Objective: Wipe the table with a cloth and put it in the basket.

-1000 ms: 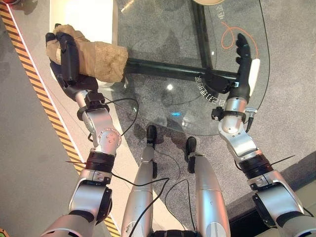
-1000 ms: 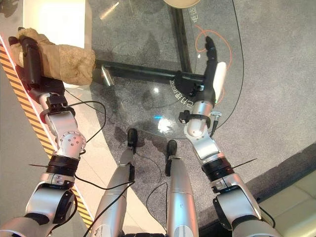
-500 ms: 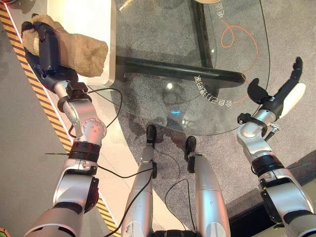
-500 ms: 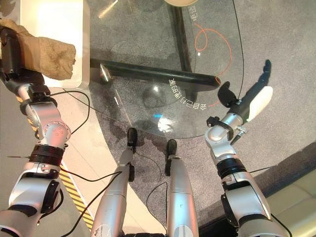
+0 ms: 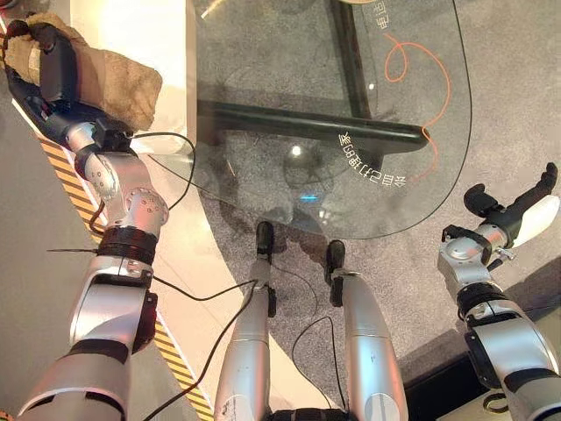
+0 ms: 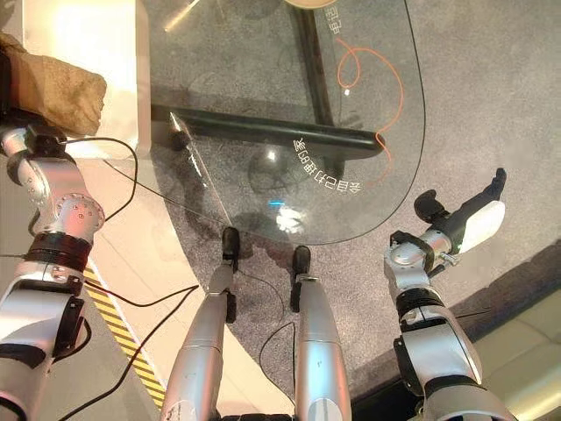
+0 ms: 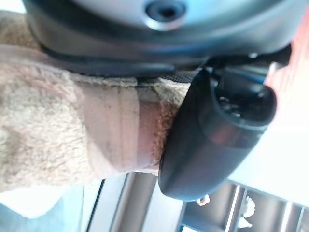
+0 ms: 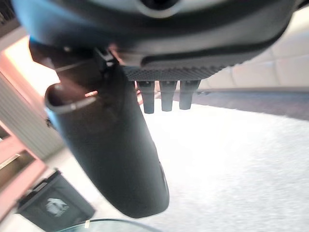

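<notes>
Left hand [image 5: 53, 66]: fingers curled round tan cloth [image 5: 118, 83], held off the glass table [image 5: 421, 175], over its left edge | cloth's long axis trails toward table | right hand [image 5: 517, 215]: fingers straight, holding nothing, well apart | basket: unseen.

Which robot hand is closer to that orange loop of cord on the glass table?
The right robot hand. It hangs open off the glass table, past the edge nearest the orange cord. The left robot hand is off the opposite side, gripping the tan cloth.
</notes>
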`<state>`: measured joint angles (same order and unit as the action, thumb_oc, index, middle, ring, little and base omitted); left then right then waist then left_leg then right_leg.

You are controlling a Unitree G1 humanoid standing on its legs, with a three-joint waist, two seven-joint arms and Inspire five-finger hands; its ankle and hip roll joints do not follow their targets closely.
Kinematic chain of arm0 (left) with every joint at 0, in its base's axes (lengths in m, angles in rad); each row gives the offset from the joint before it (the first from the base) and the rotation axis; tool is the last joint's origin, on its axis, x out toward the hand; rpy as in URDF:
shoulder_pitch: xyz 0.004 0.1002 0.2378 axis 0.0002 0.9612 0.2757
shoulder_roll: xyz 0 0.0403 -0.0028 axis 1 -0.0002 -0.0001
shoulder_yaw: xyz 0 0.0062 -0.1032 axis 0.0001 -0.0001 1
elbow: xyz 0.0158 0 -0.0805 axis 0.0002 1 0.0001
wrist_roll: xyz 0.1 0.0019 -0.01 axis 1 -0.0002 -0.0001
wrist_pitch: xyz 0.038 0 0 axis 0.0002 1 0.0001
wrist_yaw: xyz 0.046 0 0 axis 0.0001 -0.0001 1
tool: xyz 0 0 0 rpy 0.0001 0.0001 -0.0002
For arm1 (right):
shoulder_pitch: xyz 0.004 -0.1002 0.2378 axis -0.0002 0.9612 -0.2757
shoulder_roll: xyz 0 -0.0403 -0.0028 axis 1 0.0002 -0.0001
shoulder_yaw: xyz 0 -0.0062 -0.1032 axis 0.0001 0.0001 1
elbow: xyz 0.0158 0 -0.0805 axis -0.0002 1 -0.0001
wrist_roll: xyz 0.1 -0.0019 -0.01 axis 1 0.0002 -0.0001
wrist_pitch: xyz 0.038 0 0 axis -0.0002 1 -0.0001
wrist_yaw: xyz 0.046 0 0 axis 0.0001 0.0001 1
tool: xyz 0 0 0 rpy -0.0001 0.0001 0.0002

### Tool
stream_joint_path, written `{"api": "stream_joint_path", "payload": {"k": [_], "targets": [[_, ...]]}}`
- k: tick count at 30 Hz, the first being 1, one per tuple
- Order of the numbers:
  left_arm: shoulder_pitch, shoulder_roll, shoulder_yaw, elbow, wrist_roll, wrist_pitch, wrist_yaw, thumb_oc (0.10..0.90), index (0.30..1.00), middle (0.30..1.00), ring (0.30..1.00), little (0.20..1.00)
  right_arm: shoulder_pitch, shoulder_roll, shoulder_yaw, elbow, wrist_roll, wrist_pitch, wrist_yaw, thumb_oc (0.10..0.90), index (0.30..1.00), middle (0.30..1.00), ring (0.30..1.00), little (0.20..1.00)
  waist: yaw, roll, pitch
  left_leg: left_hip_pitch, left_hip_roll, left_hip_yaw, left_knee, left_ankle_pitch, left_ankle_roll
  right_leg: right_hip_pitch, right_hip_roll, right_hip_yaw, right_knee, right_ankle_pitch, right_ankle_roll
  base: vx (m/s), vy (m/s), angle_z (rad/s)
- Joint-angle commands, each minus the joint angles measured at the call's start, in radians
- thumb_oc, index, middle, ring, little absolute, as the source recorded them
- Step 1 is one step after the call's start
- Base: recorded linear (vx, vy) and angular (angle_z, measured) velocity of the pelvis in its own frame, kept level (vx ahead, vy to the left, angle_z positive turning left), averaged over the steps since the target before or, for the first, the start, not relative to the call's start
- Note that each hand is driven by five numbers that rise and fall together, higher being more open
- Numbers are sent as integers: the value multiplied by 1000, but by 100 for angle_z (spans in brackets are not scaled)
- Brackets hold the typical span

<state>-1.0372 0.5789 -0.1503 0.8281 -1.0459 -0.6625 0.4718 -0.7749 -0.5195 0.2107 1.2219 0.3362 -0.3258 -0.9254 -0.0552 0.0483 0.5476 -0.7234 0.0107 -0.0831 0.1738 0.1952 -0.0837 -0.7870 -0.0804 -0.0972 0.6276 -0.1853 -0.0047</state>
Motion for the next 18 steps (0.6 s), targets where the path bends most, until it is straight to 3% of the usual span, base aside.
{"api": "stream_joint_path", "payload": {"k": [1,10,18], "targets": [[-186,165,-17,23,187,-47,69,100,300,300,300,200,20,-67,-31,42,43,-9,25,800,900,900,900,900,7,-37,-28,41,-66,89,174,-244,65,81,76,61,-263,121,46,9,15,-4],[-259,209,-108,179,367,101,182,100,300,300,300,200,56,-66,-6,122,37,78,138,800,900,900,900,900,-7,-37,-28,38,-61,91,178,-243,64,73,76,62,-257,121,44,12,22,-2],[-274,225,-132,258,456,179,212,100,300,300,300,200,70,-62,19,143,53,117,222,800,900,900,900,900,-17,-36,-28,30,-62,91,174,-238,63,59,78,64,-258,123,41,7,18,0]]}}
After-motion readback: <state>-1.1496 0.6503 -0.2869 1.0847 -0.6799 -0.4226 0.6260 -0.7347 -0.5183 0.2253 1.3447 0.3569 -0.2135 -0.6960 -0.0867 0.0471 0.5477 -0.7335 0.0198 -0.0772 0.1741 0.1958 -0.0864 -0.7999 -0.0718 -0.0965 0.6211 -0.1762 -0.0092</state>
